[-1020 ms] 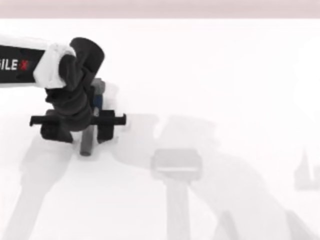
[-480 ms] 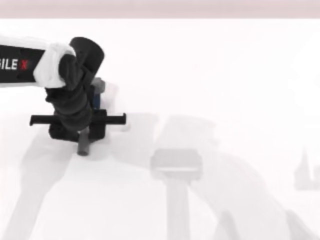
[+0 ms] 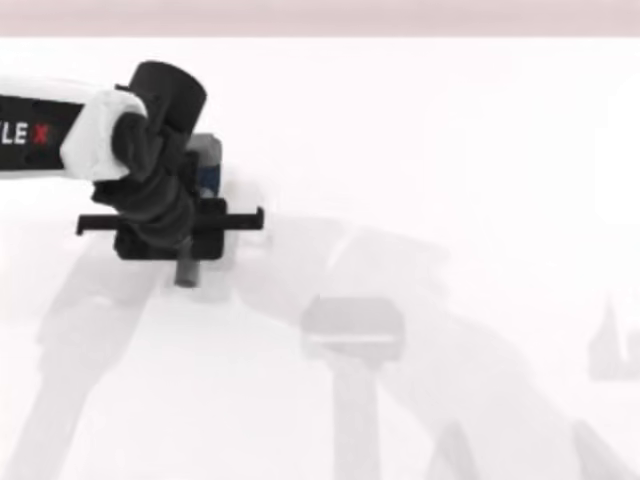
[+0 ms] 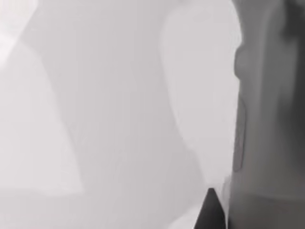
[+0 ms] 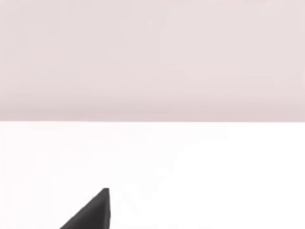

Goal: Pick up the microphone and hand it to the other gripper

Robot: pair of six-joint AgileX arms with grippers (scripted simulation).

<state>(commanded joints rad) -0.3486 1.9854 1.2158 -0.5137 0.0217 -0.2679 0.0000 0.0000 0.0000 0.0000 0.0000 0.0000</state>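
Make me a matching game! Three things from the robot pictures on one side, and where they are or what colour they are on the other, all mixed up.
Things:
1. left gripper
2. microphone handle
3. microphone head

Descriptions:
A. grey, peeking out beside the black wrist
B. grey, sticking out below the fingers
C. black, at the table's left side, shut on the microphone

Pairs: 1-C, 2-B, 3-A

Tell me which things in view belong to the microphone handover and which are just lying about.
Part of the job:
- microphone, in the left gripper
- left gripper, shut on it at the table's left
- right gripper, only a fingertip showing in its wrist view

Lying about:
- nothing apart from the white table
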